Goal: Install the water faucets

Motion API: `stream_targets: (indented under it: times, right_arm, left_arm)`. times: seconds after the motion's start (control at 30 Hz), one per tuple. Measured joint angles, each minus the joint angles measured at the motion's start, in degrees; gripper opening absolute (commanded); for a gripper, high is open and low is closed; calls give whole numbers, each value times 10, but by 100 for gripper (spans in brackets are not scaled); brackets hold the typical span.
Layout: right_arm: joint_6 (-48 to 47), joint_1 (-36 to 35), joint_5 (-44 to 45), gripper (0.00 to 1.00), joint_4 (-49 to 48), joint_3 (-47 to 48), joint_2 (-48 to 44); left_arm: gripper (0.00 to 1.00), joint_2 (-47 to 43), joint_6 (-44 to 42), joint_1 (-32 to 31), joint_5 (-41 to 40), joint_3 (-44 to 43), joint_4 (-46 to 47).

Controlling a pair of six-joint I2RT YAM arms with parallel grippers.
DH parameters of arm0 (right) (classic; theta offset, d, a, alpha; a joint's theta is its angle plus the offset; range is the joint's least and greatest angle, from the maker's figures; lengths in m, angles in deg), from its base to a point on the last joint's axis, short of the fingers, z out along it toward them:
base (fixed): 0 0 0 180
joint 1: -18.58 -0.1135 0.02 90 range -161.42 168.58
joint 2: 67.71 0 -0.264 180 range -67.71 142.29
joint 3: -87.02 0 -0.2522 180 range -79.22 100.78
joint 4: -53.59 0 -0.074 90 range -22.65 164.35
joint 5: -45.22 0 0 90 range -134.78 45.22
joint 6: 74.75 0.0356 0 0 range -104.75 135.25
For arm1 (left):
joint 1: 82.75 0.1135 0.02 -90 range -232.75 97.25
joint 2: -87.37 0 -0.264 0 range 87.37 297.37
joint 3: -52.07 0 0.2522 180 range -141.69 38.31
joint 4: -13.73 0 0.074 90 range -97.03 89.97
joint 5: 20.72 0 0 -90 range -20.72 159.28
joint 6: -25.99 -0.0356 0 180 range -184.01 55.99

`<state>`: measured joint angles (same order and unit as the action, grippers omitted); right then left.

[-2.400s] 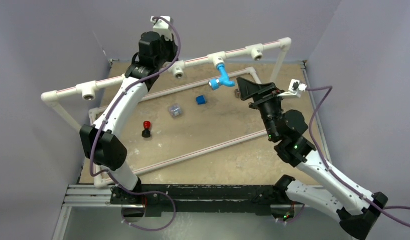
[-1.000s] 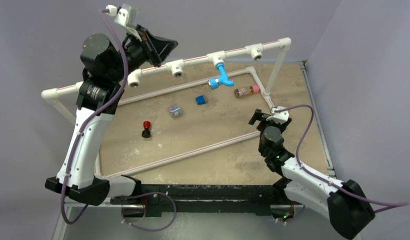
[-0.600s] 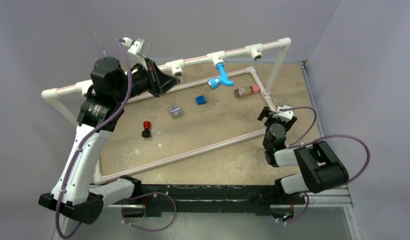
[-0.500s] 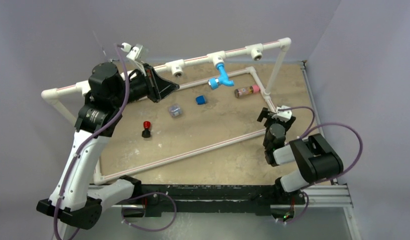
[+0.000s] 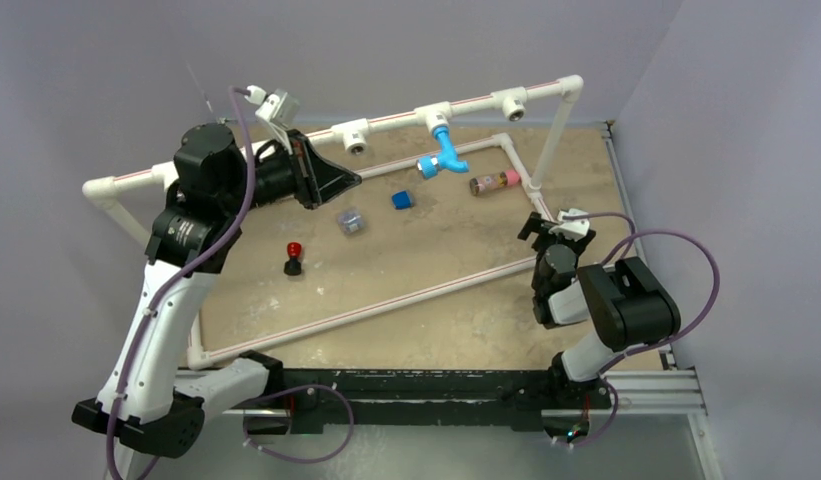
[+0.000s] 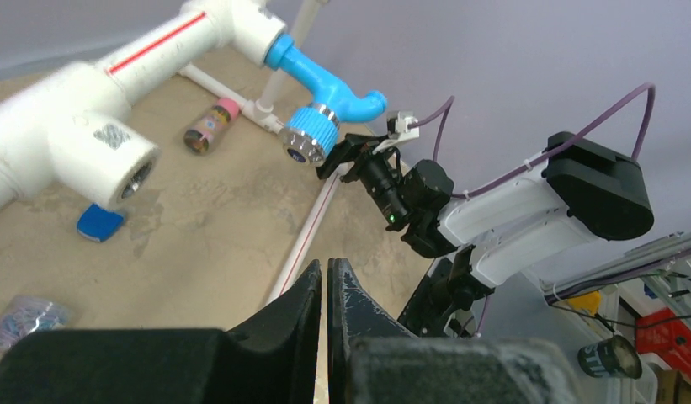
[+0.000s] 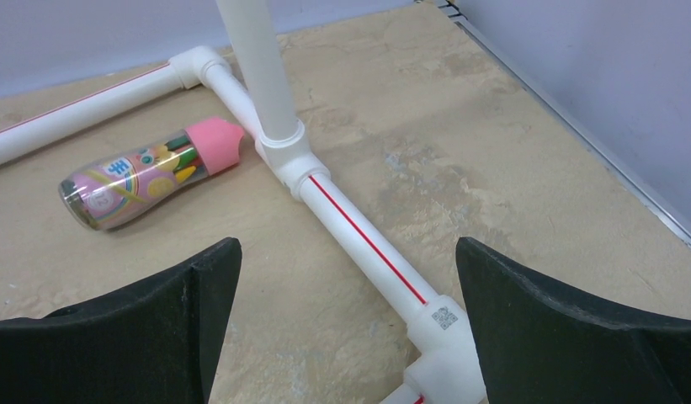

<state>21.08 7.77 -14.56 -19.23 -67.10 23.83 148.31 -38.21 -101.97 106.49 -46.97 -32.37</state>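
Observation:
A light-blue water faucet (image 5: 443,152) hangs from a tee on the raised white pipe rail (image 5: 476,103); in the left wrist view the faucet (image 6: 325,91) shows with its knob facing me. My left gripper (image 5: 354,178) is shut and empty, hovering in front of the rail, left of the faucet and apart from it; its fingertips (image 6: 325,268) meet. My right gripper (image 5: 534,230) sits low at the right, open and empty; in its wrist view the right gripper (image 7: 346,248) straddles a floor pipe (image 7: 358,236) without touching it.
Empty tee sockets (image 5: 356,138) (image 5: 513,105) (image 6: 114,160) sit on the rail. On the sandy board lie a dark-blue cube (image 5: 402,200), a clear small piece (image 5: 351,220), a red-capped black part (image 5: 294,257) and a brown cylinder with a pink cap (image 5: 494,182) (image 7: 148,177). A diagonal floor pipe (image 5: 386,305) crosses the board.
My left gripper rose and moved to just in front of the rail, pointing right. The right arm folded back, elbow now near the table's near edge; its gripper stayed open.

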Motion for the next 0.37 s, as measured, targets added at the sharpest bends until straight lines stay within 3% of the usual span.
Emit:
stream_targets:
  times: [0.37]
  right_arm:
    - [2,1,-16,99,-3,4,0]
  left_arm:
    - [8,59,-11,-1,-12,-152,0]
